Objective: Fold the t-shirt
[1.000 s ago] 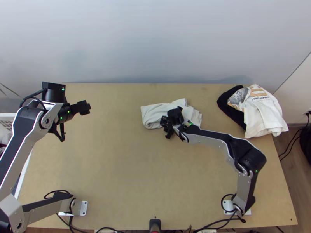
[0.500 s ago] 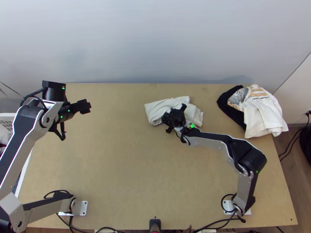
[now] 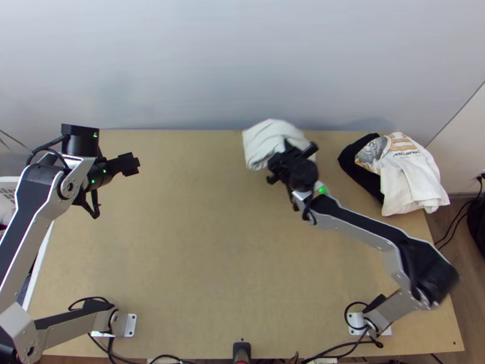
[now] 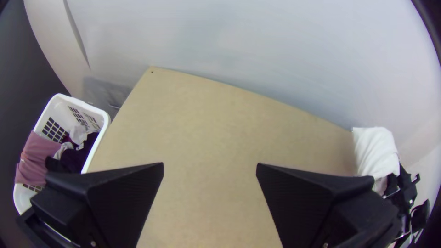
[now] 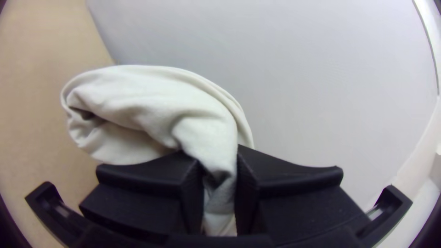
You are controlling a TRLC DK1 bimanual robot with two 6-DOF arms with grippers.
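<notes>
In the top view, my right gripper (image 3: 285, 159) is at the white t-shirt (image 3: 270, 141) near the table's back edge, right of the middle. The right wrist view has the right gripper (image 5: 220, 183) shut on the t-shirt (image 5: 183, 110), a bunched strip pinched between its fingers and the folded bundle drooping beyond them. My left gripper (image 3: 132, 165) hangs over the table's left part, well away from the cloth. Seen from its own wrist, the left gripper (image 4: 210, 170) is open, with bare wood visible between its fingers; the t-shirt (image 4: 376, 151) appears far off.
A pile of a white printed shirt (image 3: 412, 176) and a black garment (image 3: 357, 167) lies at the table's back right. Off the table's left side stands a white basket (image 4: 98, 119) with clothes in it. A pale wall (image 3: 242, 67) rises behind the table.
The right gripper has moved toward the back and to the right, carrying the t-shirt with it, and the bundle now hangs more compactly. The left arm has barely shifted.
</notes>
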